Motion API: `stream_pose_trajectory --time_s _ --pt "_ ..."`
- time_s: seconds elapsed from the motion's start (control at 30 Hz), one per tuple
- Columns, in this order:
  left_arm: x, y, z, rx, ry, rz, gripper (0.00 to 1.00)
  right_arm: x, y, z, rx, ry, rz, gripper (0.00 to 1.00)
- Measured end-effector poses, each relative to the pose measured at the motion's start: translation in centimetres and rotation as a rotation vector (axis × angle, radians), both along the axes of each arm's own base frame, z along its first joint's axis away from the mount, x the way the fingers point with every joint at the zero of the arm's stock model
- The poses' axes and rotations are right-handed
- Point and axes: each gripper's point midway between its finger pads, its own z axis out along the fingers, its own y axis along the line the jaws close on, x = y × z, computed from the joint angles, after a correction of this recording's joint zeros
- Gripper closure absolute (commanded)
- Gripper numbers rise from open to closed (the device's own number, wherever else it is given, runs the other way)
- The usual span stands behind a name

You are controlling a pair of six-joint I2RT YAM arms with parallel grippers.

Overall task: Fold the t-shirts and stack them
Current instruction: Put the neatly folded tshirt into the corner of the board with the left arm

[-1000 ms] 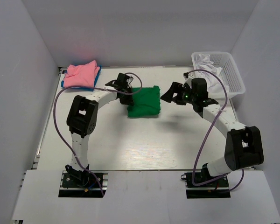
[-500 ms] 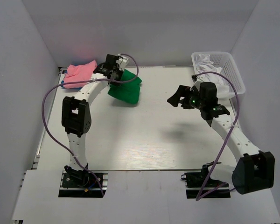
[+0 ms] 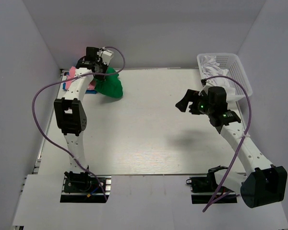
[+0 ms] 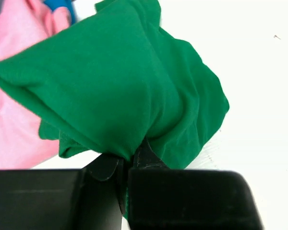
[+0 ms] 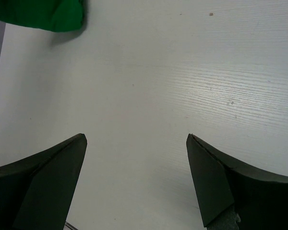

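Note:
My left gripper [image 3: 100,73] is shut on the folded green t-shirt [image 3: 110,85] and holds it at the far left of the table, hanging beside the pink t-shirt [image 3: 73,73]. In the left wrist view the green shirt [image 4: 120,91] bulges out of the closed jaws [image 4: 127,163], with the pink shirt [image 4: 14,115] under it and a bit of the blue shirt [image 4: 62,5] at the top. My right gripper [image 3: 183,103] is open and empty above the bare table right of the middle. In the right wrist view [image 5: 137,141] the green shirt [image 5: 38,14] shows far off.
A white mesh basket [image 3: 240,72] with white cloth [image 3: 213,64] in it stands at the far right corner. Grey walls close the table at the back and both sides.
My left gripper has carried the green shirt from the table's middle to the far left, up to the pink shirt. My right arm has drawn back to the right.

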Motion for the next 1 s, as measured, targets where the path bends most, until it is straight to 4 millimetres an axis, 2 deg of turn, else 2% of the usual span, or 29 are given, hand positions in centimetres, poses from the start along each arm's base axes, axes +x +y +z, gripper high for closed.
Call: stream_pose_trajectory --time_s 0.17,0.27,0.37,0.5,0.73,0.87,1.0 --pt "0.1 -0.1 -0.4 -0.016 0.021 -0.045 1.0 0.0 -0.1 0.0 -0.003 0.002 -0.004 0.1" --pt "0.8 0.2 1.0 -0.019 -0.013 -0.083 1.0 0.0 -0.1 0.0 -0.006 0.006 -0.008 0.1" --pt "1.4 1.4 2.2 -0.017 -0.05 -0.102 1.0 0.0 -0.2 0.0 -0.008 0.009 -0.01 0.1" --pt "1.9 4.1 2.9 -0.005 -0.073 -0.091 1.0 0.0 -0.2 0.1 -0.01 0.013 -0.011 0.1" --pt "3.8 10.4 4.4 -0.01 -0.148 -0.014 1.0 0.9 0.0 1.0 -0.001 0.018 -0.019 0.1" --pt "5.0 13.5 3.7 -0.034 -0.173 0.05 1.0 1.3 0.2 1.0 0.006 0.031 -0.023 0.1" --pt "6.1 15.3 1.8 -0.078 -0.173 0.116 1.0 1.7 0.5 0.5 0.016 0.058 -0.025 0.1"
